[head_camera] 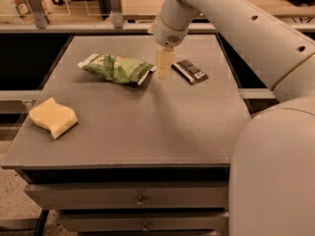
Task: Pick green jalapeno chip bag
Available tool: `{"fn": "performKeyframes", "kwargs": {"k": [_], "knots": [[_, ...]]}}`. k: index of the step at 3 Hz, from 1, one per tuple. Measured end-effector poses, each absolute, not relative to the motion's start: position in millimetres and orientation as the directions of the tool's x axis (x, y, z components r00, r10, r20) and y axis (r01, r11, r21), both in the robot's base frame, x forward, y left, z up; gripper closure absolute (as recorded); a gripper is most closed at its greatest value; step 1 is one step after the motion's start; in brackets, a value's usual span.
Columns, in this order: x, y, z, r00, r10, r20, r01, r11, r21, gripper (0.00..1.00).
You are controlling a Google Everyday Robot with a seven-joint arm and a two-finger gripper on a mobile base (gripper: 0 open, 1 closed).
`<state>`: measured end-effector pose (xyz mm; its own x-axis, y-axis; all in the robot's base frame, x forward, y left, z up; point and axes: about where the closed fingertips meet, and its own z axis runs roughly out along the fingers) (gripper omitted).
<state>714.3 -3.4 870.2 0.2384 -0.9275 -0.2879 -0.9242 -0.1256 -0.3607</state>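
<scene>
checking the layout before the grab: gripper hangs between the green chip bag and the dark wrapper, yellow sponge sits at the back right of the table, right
Not quite. In the camera view the yellow sponge lies near the front left of the table, not the back right. The rest holds: the gripper hangs between the green chip bag and the dark wrapper.

3 things are carried by the grey table [147,136]. The green jalapeno chip bag [117,68] is laid left of centre, a dark brown wrapper [190,71] right of centre, and a yellow sponge [53,117] near the left edge. The gripper [163,73] is positioned between bag and wrapper.
</scene>
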Motion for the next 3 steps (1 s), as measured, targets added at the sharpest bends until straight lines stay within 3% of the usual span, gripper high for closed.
{"fn": "performKeyframes", "kwargs": {"k": [3], "knots": [[737.5,11.3,852.7,0.234,-0.916,-0.325,-0.934,-0.12,-0.336,0.0]]}}
